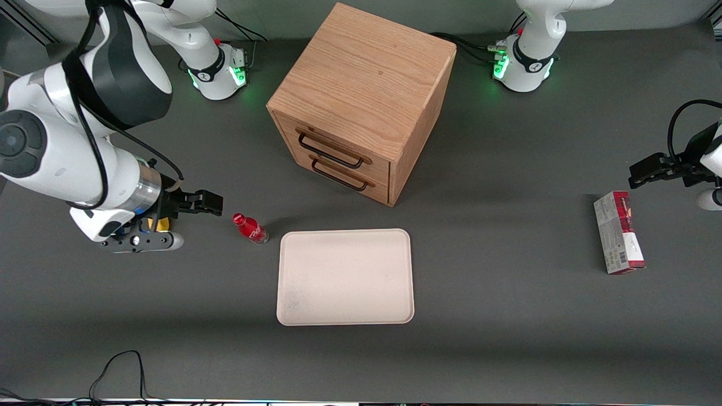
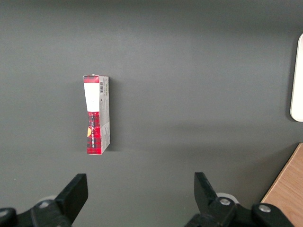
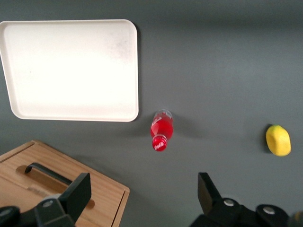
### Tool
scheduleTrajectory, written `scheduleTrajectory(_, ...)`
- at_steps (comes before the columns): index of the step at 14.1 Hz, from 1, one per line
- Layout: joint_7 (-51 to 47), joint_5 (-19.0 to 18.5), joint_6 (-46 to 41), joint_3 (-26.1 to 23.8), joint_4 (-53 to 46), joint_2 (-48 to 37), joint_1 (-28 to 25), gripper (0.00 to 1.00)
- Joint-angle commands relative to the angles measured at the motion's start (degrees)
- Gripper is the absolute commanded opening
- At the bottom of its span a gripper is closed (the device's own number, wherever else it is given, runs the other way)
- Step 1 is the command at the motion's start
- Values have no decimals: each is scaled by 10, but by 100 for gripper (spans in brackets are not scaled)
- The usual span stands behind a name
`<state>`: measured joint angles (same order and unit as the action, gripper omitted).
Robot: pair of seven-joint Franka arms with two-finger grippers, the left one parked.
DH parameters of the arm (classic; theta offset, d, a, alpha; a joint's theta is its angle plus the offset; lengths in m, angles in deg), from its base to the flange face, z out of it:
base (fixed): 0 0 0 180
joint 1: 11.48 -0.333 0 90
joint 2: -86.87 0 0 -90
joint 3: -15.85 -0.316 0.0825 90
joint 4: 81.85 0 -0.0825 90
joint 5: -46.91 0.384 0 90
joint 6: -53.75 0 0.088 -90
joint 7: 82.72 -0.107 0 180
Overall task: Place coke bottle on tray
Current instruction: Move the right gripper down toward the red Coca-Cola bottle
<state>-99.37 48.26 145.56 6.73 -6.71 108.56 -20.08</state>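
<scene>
The coke bottle (image 1: 250,228) is seen standing on the table, just beside a corner of the tray (image 1: 345,313), not on it. The gripper (image 1: 211,204) is held high above the table, not touching the bottle. Its fingers are spread wide apart, with nothing between them.

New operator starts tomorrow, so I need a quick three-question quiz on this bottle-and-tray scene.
1. True or false: the coke bottle already stands on the tray.
2. Which yellow item lies on the table? A) lemon B) banana C) cup
3. Fill in: the pincer's fingers are ____.

Key
1. False; it stands on the table beside the tray, nearer the working arm.
2. A.
3. Open, holding nothing, hovering high above the table.
</scene>
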Motion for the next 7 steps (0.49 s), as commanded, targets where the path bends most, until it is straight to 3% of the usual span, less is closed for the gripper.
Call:
scheduleTrajectory(1,-14,3,95,1,124,-36,-3,100)
scheduleTrajectory(7,-13,1,314,0,320,-47,-4,100)
